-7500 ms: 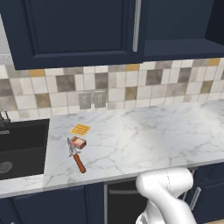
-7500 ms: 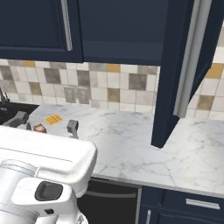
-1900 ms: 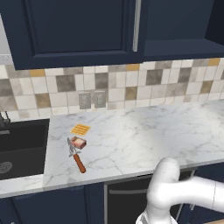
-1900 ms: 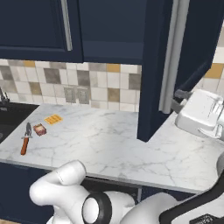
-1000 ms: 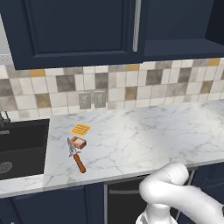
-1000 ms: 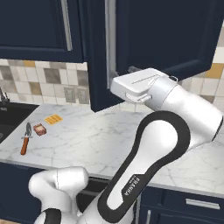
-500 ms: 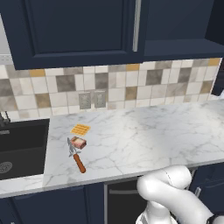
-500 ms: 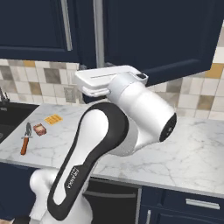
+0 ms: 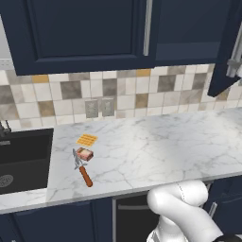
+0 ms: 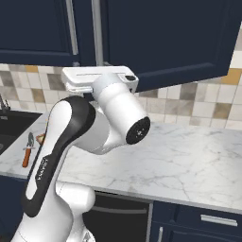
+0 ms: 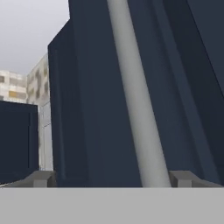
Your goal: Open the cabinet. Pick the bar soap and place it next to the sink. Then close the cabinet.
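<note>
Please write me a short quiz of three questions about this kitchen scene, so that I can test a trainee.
1. True or false: the bar soap lies inside the sink.
2. In the hand view, what stands right in front of the tool? A) a faucet B) the silver handle of the cabinet C) a knife
3. Fill in: the tool's jaws are ____.

Key:
1. False; it lies on the counter, to one side of the sink.
2. B
3. open
</note>
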Available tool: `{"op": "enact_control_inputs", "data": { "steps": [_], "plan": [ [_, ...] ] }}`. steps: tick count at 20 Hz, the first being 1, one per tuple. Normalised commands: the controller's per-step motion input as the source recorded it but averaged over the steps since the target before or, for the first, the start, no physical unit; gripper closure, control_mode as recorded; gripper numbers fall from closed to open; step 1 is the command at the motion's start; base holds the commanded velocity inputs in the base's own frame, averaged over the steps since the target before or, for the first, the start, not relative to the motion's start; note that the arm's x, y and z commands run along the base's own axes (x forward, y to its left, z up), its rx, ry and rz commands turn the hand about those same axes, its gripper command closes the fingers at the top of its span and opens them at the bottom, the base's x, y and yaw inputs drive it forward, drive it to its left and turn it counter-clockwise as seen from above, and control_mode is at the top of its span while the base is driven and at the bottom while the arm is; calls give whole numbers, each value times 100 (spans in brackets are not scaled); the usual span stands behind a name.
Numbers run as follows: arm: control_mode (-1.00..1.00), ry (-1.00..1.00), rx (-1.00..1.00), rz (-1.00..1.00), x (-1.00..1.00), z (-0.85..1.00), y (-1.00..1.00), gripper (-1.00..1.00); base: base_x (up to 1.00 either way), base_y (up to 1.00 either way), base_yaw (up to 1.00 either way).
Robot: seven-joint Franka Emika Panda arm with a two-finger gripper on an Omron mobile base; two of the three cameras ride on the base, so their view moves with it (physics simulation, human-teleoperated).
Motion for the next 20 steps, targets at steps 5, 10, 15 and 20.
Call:
{"op": "enact_control_inputs", "data": {
  "steps": [5,10,15,20],
  "plan": [
    [-100,0,4,-11,50,13,24,-100,0,0,0],
    [-100,0,7,-7,74,5,23,-100,0,0,0],
    [-100,0,2,-7,100,0,23,-100,0,0,0],
    [-100,0,7,-5,99,0,4,-100,0,0,0]
  ]
}}
